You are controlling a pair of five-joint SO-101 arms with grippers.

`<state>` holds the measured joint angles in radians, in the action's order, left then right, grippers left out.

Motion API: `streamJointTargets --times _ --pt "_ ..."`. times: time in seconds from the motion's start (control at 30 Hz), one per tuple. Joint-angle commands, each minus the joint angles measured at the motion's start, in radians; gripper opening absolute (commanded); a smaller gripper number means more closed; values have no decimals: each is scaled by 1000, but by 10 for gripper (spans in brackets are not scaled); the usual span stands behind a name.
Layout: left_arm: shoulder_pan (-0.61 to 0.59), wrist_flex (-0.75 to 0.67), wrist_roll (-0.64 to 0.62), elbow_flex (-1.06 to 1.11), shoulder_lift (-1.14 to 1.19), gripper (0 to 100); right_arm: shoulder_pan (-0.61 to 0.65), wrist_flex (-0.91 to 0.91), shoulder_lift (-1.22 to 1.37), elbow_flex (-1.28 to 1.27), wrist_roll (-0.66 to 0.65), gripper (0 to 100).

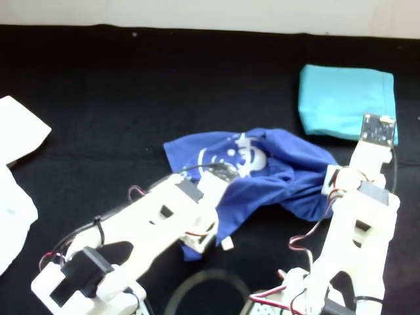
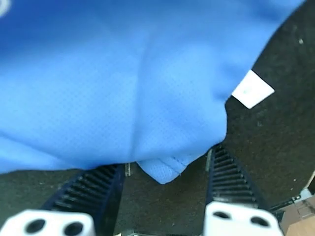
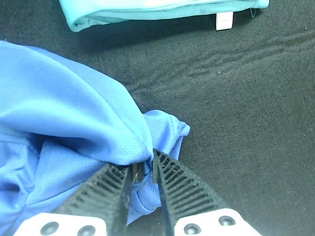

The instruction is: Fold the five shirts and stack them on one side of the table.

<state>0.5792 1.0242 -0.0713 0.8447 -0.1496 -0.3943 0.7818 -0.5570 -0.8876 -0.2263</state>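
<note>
**Both arms on blue shirt: right clamped, left apart**

Blue shirt (image 1: 262, 164) lies crumpled and unfolded on the black bench (image 1: 118, 85), white print facing up. Right gripper (image 3: 145, 163) is at the blue shirt's edge on the side nearest the turquoise shirt (image 1: 344, 98). Its fingers (image 3: 182, 187) are pressed together on a bunched fold of the blue fabric, pinched right at the tips. A small loose flap of the blue shirt lies on the bench just past those tips.

Left gripper (image 2: 167, 164) is at the blue shirt's opposite, near edge, low over the bench. Its fingers (image 2: 231, 177) stand apart. A corner of the hem hangs between them, touching neither as far as can be seen. A white tag (image 2: 252, 89) sticks out from under the blue shirt's edge, just beside the left gripper.

Turquoise shirt is folded flat, beyond the blue shirt on the right arm's side. It is near the blue shirt but apart from it, with bare bench between. It has a small label (image 3: 224, 19) at its edge.

White cloth (image 1: 16, 190) lies well apart from the blue shirt on the left arm's side, at the bench edge. It is probably more shirts, but too washed out to be sure.
</note>
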Motion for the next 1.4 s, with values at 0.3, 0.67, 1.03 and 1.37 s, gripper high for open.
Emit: streamJointTargets --times 0.3,0.67,1.03,1.37 --pt "-84 83 61 -151 189 20 79 148 -136 82 0 6" --pt "-472 459 491 -472 -48 9 308 228 -302 156 110 6" --pt "-794 640 727 -842 74 9 424 360 -24 360 121 6" --pt "-791 571 726 -562 131 9 424 246 -254 -165 109 6"
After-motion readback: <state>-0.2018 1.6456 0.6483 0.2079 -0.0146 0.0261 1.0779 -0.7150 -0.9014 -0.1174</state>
